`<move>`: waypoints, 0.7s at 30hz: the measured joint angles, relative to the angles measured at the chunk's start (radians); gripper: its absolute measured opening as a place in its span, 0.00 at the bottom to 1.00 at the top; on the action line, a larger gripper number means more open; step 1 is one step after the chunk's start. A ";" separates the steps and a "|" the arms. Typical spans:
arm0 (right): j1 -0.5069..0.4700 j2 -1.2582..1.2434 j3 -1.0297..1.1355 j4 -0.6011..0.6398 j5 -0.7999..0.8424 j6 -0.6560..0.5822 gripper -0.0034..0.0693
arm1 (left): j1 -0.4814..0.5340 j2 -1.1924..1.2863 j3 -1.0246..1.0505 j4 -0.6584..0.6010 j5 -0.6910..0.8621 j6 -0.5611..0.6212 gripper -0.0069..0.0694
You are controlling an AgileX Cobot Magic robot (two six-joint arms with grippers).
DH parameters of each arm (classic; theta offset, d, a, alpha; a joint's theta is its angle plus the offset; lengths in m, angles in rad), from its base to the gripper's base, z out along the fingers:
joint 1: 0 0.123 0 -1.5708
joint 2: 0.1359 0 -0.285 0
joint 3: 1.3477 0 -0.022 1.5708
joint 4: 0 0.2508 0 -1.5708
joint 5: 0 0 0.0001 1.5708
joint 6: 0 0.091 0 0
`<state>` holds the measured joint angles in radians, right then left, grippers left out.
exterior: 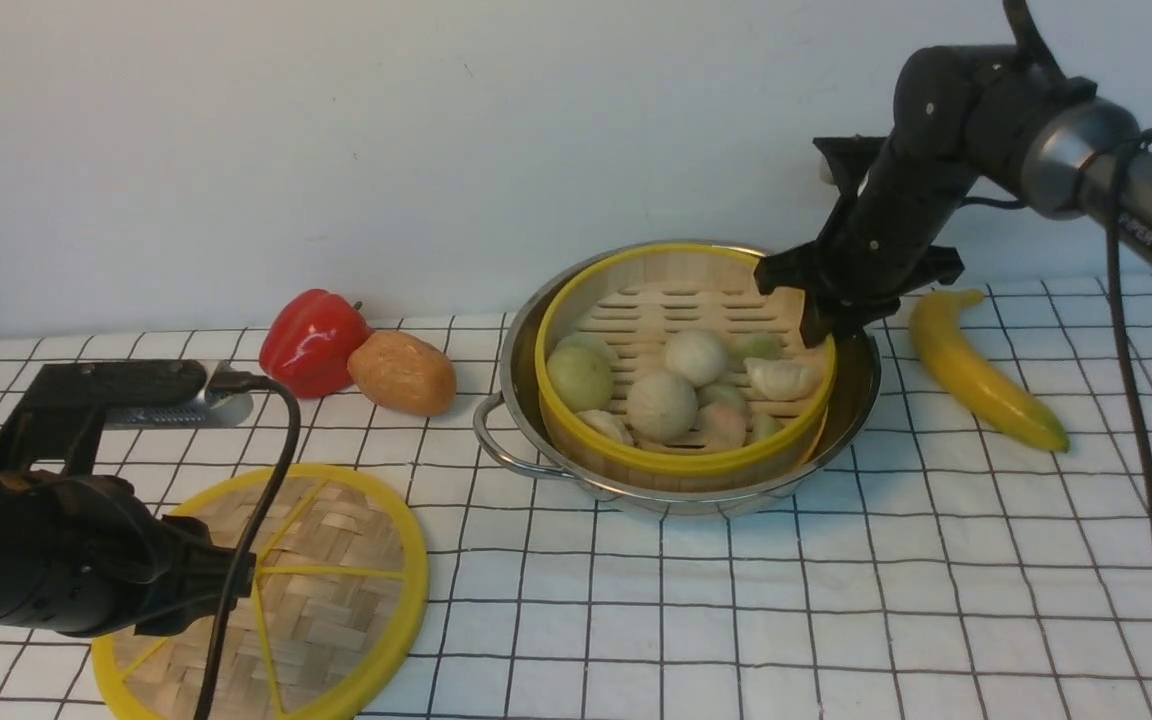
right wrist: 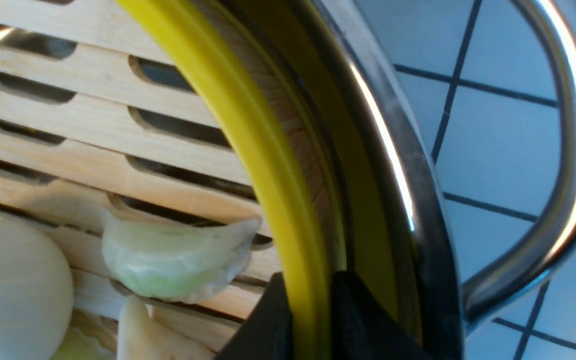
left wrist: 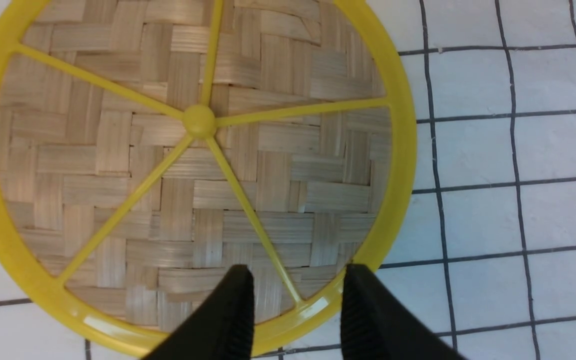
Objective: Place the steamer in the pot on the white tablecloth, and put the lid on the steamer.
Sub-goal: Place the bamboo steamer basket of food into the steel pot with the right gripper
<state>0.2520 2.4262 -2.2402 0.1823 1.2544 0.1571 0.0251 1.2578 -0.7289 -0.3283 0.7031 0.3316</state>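
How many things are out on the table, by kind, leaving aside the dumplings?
Produce: 3 (red pepper, brown potato-like piece, banana)
Cookware: 3 (pot, steamer, lid)
Total: 6

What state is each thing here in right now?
steamer: in the pot, uncovered, dumplings inside.
pot: on the tablecloth, holding the steamer.
lid: flat on the tablecloth, off the steamer.
left gripper: open, over the lid's rim.
right gripper: shut on the steamer's rim.
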 joint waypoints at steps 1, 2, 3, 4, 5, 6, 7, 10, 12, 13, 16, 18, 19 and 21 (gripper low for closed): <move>0.000 0.000 -0.003 0.009 -0.003 0.004 0.24 | 0.000 0.000 0.000 0.000 0.000 0.000 0.41; 0.000 0.000 -0.004 0.011 -0.003 0.004 0.25 | 0.000 0.000 0.000 0.000 0.000 0.000 0.41; -0.001 0.000 -0.005 0.025 -0.010 0.007 0.30 | 0.000 0.000 0.000 0.000 0.000 0.000 0.41; -0.001 -0.001 -0.005 0.033 -0.013 0.007 0.34 | 0.000 0.000 0.000 0.000 0.000 0.000 0.41; -0.001 -0.001 -0.005 0.042 -0.016 0.010 0.39 | 0.000 0.000 0.000 0.000 0.000 0.000 0.41; -0.001 -0.001 -0.005 0.049 -0.016 0.010 0.43 | 0.000 0.000 0.000 0.000 0.000 0.000 0.41; -0.001 -0.001 -0.005 0.050 -0.016 0.010 0.43 | 0.000 0.000 0.000 0.000 0.000 0.000 0.41; -0.001 -0.001 -0.005 0.072 -0.018 0.011 0.56 | 0.000 0.000 0.000 0.000 0.000 0.000 0.41; -0.001 -0.001 -0.005 0.081 -0.020 0.011 0.61 | 0.000 0.000 0.000 0.000 0.000 0.000 0.41; -0.001 -0.001 -0.005 0.086 -0.020 0.011 0.64 | 0.000 0.000 0.000 0.000 0.000 0.000 0.41; -0.001 -0.003 -0.005 0.090 -0.020 0.012 0.67 | 0.000 0.000 0.000 0.000 0.000 0.000 0.41; -0.001 -0.009 -0.005 0.088 -0.020 0.014 0.68 | 0.000 0.000 0.000 0.000 0.000 0.000 0.41; -0.001 -0.017 -0.005 0.080 -0.020 0.014 0.69 | 0.000 0.000 0.000 0.000 0.000 0.000 0.41; -0.001 -0.037 -0.005 0.070 -0.020 0.014 0.69 | 0.000 0.000 0.000 0.000 0.000 0.000 0.41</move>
<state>0.2512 2.3894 -2.2447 0.2525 1.2347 0.1712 0.0251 1.2578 -0.7289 -0.3283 0.7031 0.3316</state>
